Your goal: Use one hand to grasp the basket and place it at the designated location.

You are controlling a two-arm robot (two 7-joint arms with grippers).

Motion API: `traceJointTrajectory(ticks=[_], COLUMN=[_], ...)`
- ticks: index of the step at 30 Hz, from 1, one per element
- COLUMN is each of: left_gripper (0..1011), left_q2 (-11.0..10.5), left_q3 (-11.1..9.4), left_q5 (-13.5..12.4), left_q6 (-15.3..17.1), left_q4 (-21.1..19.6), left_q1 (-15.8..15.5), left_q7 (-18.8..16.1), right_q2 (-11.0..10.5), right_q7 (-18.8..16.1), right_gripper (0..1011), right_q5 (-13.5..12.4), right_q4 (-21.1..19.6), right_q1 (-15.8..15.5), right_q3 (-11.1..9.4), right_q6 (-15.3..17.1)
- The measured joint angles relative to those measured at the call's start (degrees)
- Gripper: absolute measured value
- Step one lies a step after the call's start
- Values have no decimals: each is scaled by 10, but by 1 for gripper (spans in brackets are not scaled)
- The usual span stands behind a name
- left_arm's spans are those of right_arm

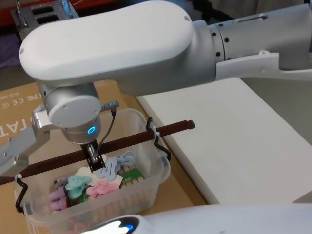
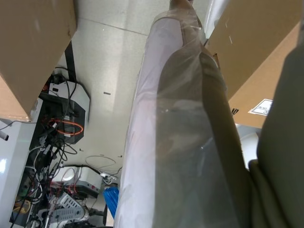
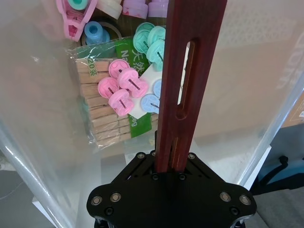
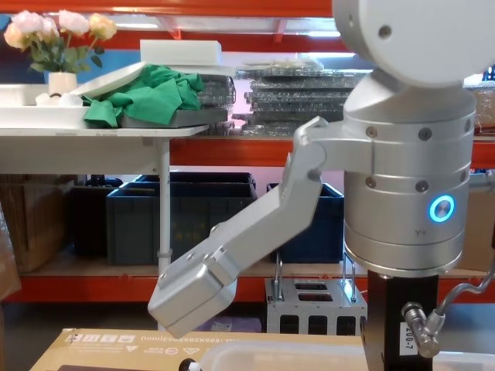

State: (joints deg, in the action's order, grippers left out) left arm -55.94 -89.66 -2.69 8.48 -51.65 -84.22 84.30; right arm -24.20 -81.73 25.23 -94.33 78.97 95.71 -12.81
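The basket [image 1: 146,187] is a translucent whitish tub with a dark reddish-brown bar handle [image 1: 146,135] across its top. It sits at the lower left of the head view, over a cardboard sheet. Inside lie a pack of wooden clothespins [image 3: 102,114] and pink, teal and blue plastic clips [image 3: 123,88]. My right arm reaches across from the right, and its gripper [image 1: 95,158] is shut on the middle of the handle [image 3: 190,71]. I cannot tell whether the basket rests on the cardboard or hangs just above it. My left arm [image 1: 122,226] shows at the bottom edge.
A large white slab [image 1: 243,141] lies right of the basket, close to its rim. Brown cardboard [image 1: 19,97] spreads under and left of it. Across the room stand dark blue crates [image 4: 186,209], a small grey metal box [image 4: 313,305] and shelving.
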Motion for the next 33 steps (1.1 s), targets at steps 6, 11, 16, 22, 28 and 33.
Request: traceJointTrajectory(ticks=[6, 11, 16, 22, 28, 33], left_gripper=[0, 0, 0, 0, 0, 0], left_q2=[0, 0, 0, 0, 0, 0], left_q3=[0, 0, 0, 0, 0, 0], left_q5=[0, 0, 0, 0, 0, 0], left_q6=[0, 0, 0, 0, 0, 0], left_q4=[0, 0, 0, 0, 0, 0], left_q1=[0, 0, 0, 0, 0, 0], left_q7=[0, 0, 0, 0, 0, 0], right_q2=[5, 7, 8, 8, 8, 0], right_q7=[-2, -3, -4, -5, -5, -2], right_gripper=[0, 0, 0, 0, 0, 3], right_q5=[7, 11, 11, 11, 11, 6], right_q4=[7, 10, 12, 13, 15, 12], right_q1=[-2, -4, -5, -6, -7, -7], right_q3=[4, 4, 4, 4, 4, -1], right_q6=[5, 7, 7, 7, 6, 2])
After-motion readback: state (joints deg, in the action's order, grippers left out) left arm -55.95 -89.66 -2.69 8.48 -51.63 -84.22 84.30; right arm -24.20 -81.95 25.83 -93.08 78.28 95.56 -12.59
